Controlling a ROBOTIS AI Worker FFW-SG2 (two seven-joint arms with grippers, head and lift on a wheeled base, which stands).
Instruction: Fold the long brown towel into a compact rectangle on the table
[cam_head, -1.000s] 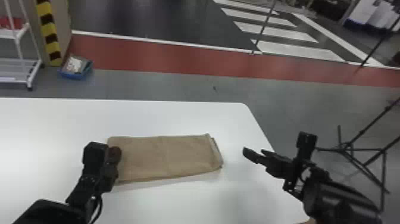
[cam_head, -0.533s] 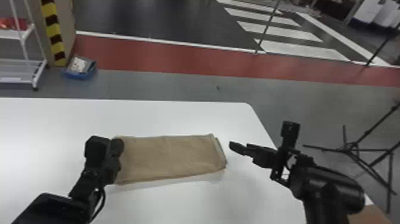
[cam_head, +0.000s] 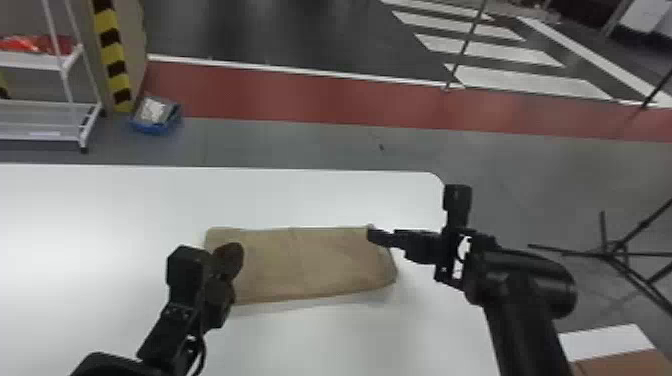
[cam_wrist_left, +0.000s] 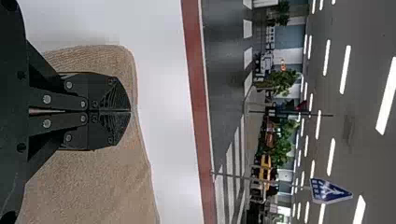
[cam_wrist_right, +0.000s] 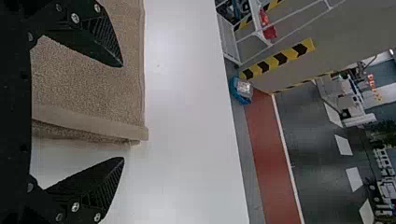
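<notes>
My left gripper (cam_head: 234, 250) is closed over the left end of the towel (cam_head: 310, 265); whether it grips cloth, I can't tell. My right gripper (cam_head: 372, 235) gapes wide and empty, straddling the towel's right edge, with table (cam_head: 340, 197) all around.

Left arm (cam_head: 165, 330) leaning in, left gripper (cam_head: 230, 256) with fingers pinched together, right arm (cam_head: 525, 295) bent, right gripper (cam_head: 377, 236) with fingers spread wide

Towel (cam_head: 310, 265) on desk (cam_head: 110, 210). Left gripper (cam_head: 231, 254) at its 9 o'clock end, right gripper (cam_head: 372, 235) at 2. From towel, beyond desk: bin (cam_head: 156, 127) 11 o'clock, rack (cam_head: 40, 106) 10, stand (cam_head: 612, 250) 3.
</notes>
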